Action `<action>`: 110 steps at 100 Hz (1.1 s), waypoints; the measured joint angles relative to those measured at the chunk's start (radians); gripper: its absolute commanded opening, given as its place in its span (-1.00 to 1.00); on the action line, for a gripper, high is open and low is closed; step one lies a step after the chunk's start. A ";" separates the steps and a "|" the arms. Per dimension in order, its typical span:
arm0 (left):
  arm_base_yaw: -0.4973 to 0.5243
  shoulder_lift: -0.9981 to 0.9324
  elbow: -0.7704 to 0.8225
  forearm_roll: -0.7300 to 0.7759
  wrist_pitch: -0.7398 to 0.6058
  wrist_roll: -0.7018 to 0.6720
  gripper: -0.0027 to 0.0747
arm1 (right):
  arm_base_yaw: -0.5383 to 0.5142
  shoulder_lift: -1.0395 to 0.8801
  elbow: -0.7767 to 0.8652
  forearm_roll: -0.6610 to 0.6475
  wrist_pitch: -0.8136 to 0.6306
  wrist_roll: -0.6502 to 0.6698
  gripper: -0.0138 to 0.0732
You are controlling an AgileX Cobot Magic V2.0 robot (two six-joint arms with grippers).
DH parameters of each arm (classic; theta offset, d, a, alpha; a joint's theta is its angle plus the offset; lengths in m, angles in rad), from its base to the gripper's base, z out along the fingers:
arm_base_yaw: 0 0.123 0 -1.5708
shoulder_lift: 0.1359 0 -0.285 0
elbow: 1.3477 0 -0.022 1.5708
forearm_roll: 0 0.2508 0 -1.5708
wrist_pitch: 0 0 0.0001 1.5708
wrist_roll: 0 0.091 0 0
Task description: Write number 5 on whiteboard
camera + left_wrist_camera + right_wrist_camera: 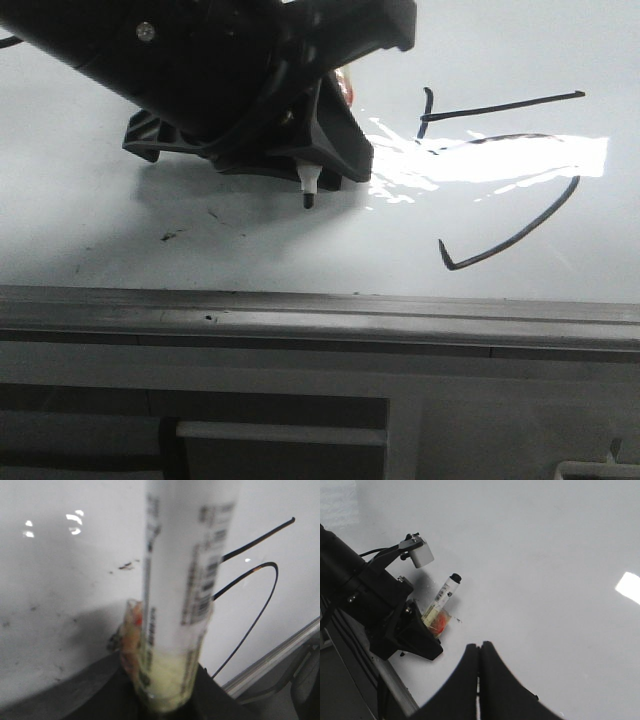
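Clearly, the left gripper [300, 140] clamps a white marker [308, 185], tip lifted off the whiteboard [100, 230] beside the number 5 [510, 180]; right gripper [480, 652] pressed closed, empty.

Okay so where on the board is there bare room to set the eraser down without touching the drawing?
Bare board lies left of the left gripper and its marker, above the grey edge rail on the whiteboard, apart from faint smudges. The right side is crowded by the number 5.

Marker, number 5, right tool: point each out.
marker [309, 190], front view, on its dark tip.
number 5 [500, 106], front view, on the top bar.
right tool [479, 652], right wrist view, between its closed fingertips.
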 measured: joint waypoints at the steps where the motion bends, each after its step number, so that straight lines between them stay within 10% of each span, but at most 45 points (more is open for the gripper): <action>1: 0.000 0.000 0.000 0.000 0.000 0.000 -0.96 | 0.000 0.000 0.000 0.000 0.000 0.000 -0.82; 34: 0.036 0.000 -0.001 -0.044 0.029 0.000 -0.32 | 0.000 0.000 0.000 0.000 0.000 0.000 -0.82; 110: 0.036 0.000 -0.007 -0.051 0.037 0.000 -0.27 | 0.000 0.000 0.000 0.000 0.000 0.000 -0.82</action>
